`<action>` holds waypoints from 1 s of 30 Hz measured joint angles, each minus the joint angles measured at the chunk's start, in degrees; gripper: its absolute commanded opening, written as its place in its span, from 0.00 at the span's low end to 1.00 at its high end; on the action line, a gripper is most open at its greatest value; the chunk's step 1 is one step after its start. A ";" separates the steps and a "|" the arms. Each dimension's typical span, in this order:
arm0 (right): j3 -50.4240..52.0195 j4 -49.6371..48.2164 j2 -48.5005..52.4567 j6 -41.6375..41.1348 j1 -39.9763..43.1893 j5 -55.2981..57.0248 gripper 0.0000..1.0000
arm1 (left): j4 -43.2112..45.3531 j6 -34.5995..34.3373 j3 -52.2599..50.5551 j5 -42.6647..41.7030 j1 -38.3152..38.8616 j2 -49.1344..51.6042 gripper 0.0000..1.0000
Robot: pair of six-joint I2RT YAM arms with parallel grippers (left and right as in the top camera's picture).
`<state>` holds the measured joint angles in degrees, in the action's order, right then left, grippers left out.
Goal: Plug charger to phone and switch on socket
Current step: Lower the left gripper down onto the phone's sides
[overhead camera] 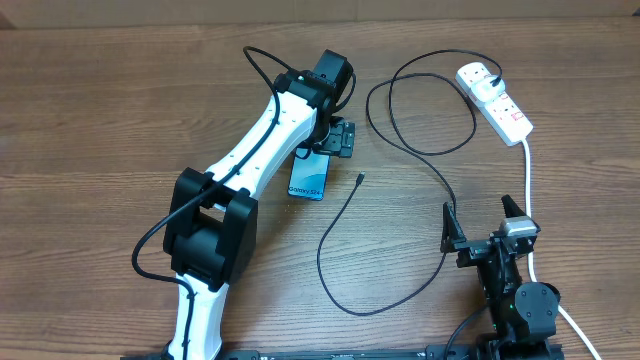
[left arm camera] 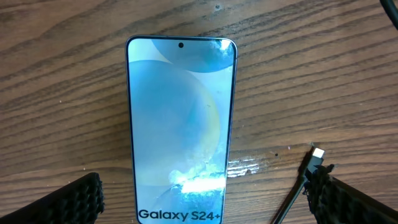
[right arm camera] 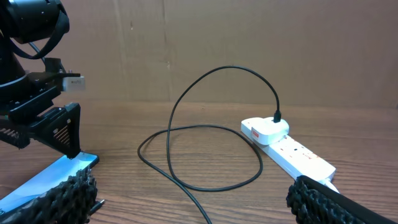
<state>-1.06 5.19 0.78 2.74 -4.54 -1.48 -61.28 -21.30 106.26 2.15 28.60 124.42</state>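
The phone (overhead camera: 309, 176) lies screen-up on the table (overhead camera: 100, 120) beneath the left hand (overhead camera: 335, 140), which is spread wide and empty. The charger (right arm camera: 233, 67) has its connector tip (overhead camera: 359, 180) just beside the phone and its plug (overhead camera: 478, 78) in the socket (overhead camera: 505, 108), well apart from the phone. The right hand (overhead camera: 477, 208) is wide open and empty.

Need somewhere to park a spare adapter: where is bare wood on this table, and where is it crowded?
Free: the strip left of the left arm, and the front patch between that arm's base and the low loop of the charger. Crowded: from the phone across to the socket, where it loops; also by the right arm.
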 measured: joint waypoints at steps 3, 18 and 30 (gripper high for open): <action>0.00 -0.02 0.00 -0.02 0.00 0.00 1.00 | -0.02 0.00 0.00 0.00 0.00 0.00 1.00; 0.00 -0.04 0.00 -0.02 0.00 0.00 1.00 | -0.39 0.00 0.00 0.00 0.00 0.00 1.00; 0.00 0.00 0.00 0.00 0.00 0.00 1.00 | 0.24 0.00 -1.73 0.00 -0.15 0.00 1.00</action>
<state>-1.06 5.19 0.78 2.74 -4.54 -1.48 -61.04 -21.30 104.53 2.15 28.45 124.42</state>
